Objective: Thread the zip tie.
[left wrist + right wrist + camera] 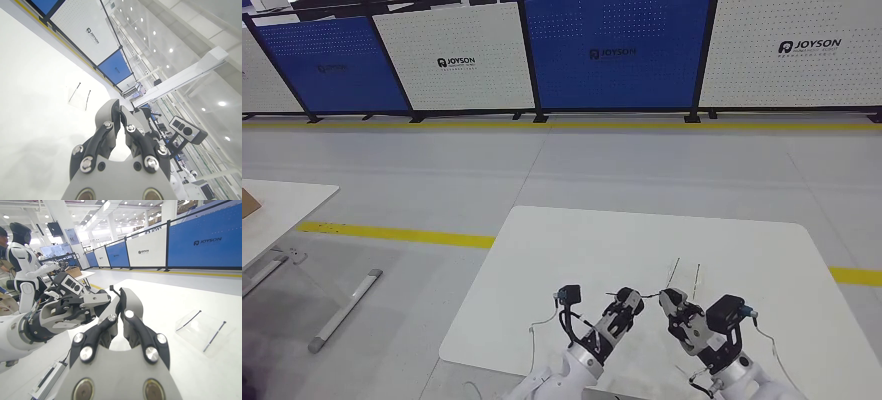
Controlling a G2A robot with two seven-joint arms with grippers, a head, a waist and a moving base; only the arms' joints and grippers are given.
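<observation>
Zip tie is pinched in the R gripper — jaws pressed together on the strap, head end poking out just past the tips, toward the L gripper. L gripper sits just beside it, its tips near the tie's head. Its jaws are pressed together too, but I can't tell if they hold the tail. Both hover over the table. Two spare ties lie on a clear stand, ahead of the R gripper on its outer side, well apart from the work.

Step in hand, as I judge it: bring tail to head slot. To do it well — keep the R pinch firm so the head can't twist, line the tail up square w/ the slot, go in slowly. Strap looks thin & springy, so grip near the tip; a long free end will flex & miss. Check the ribbed side faces the pawl before pushing.
</observation>
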